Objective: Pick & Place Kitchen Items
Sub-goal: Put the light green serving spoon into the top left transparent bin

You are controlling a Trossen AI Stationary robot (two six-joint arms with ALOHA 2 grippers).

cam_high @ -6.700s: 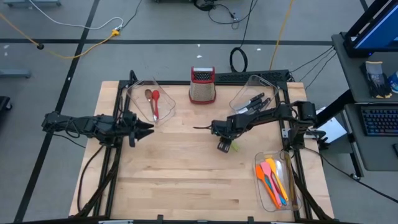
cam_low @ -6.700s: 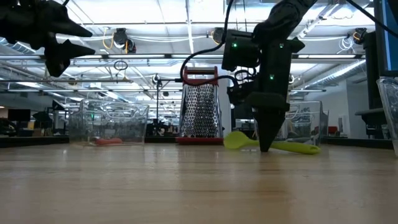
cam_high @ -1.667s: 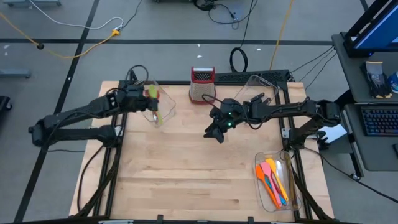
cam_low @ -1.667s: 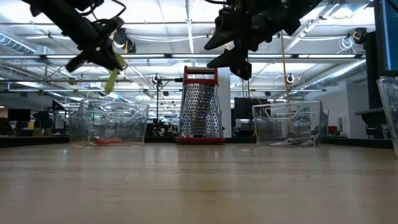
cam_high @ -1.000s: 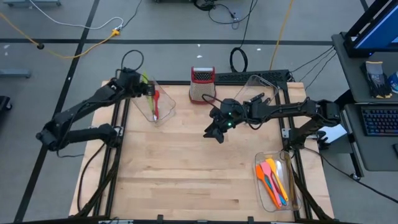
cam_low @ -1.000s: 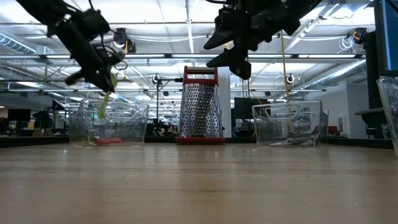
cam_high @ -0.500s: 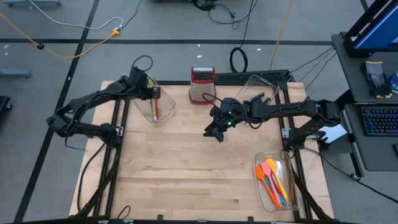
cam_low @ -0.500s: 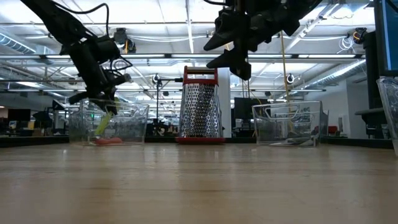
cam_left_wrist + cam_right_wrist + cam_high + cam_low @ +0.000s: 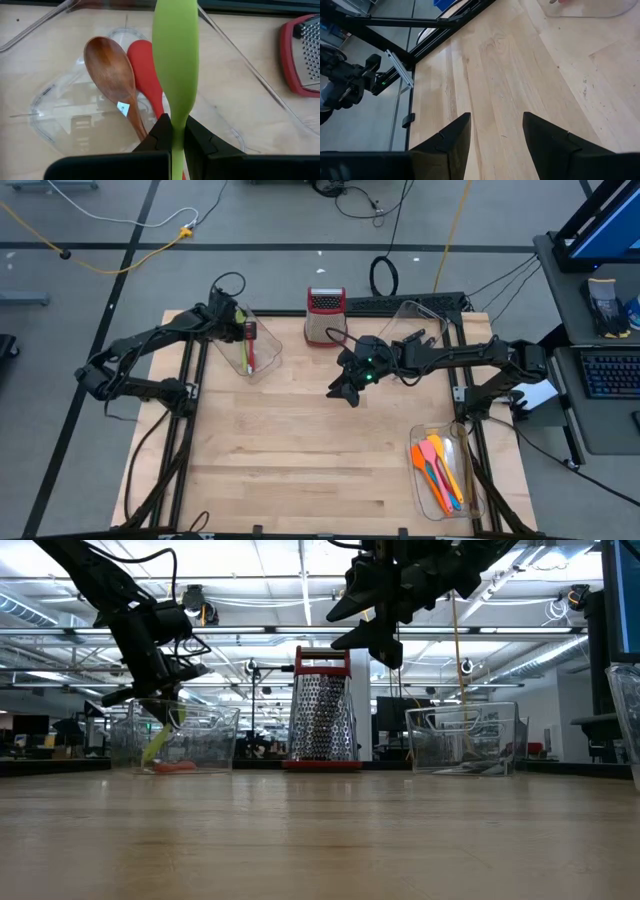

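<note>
The left gripper [image 9: 176,134] is clamped on the handle of a green spatula [image 9: 175,65], holding it blade-up over the clear bin [image 9: 245,340] at the far left of the wooden table [image 9: 300,470]. From table height the spatula's handle end hangs tilted inside the bin's walls, and whether it touches the bin's floor cannot be told. In that bin a brown wooden spoon [image 9: 112,75] and a red spoon [image 9: 147,75] lie side by side, touching along their length. The right gripper [image 9: 342,392] hangs in the air above the middle of the table, towards its far side, its fingers [image 9: 447,142] spread apart with nothing between them. A steel box grater [image 9: 325,317] with a red top stands at the far edge between the left bin and another clear bin [image 9: 415,330] at the far right, which holds black-handled knives [image 9: 408,343]. At the near right a third bin [image 9: 440,470] holds orange, yellow and blue utensils [image 9: 437,463] lying together.
</note>
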